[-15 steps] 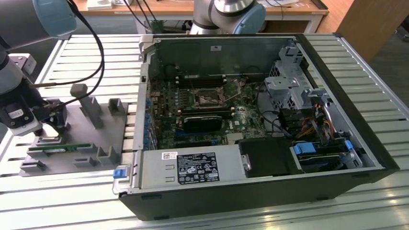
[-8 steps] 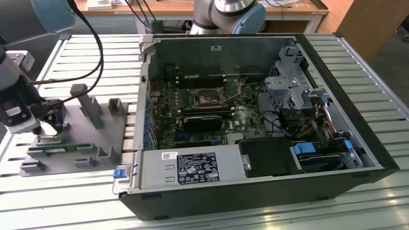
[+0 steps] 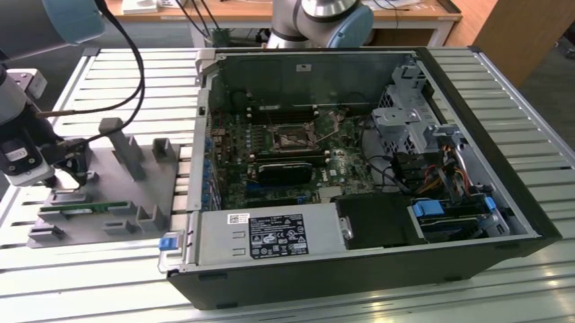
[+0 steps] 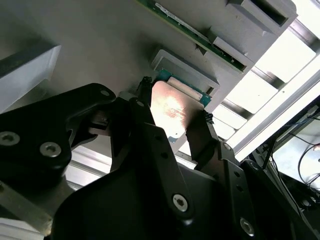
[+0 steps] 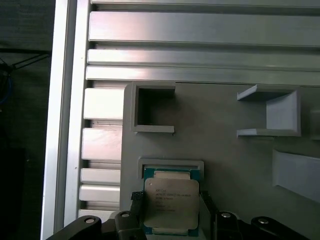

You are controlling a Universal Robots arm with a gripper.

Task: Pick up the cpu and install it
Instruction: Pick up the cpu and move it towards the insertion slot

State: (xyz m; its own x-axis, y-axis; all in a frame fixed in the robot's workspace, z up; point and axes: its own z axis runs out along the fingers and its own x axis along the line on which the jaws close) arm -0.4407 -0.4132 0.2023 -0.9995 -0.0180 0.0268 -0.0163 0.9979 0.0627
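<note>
The cpu is lying in a shallow framed recess of the grey fixture plate, close to the plate's edge where the tabletop slats begin; its silver lid is facing up and the green rim is showing at the recess wall. It is being straddled by the gripper, whose black fingers are being pressed against two opposite sides of the chip in both wrist views, so it appears to be pinched, while its base is judged not yet raised from the recess.

The pick-up step is being carried out; nothing of the install is being done, and the socket inside the computer case is sitting well apart, toward the exterior view's right.

A straight lift is being called for, with the chip kept level so that the rim is not caught on the recess walls.

Room is being limited beside the recess: a memory stick is lying just beside it along the plate, an empty square pocket is standing near, and upright posts are rising between the recess and the case. Open space is being left above, and the case wall is being judged the next edge to clear.
</note>
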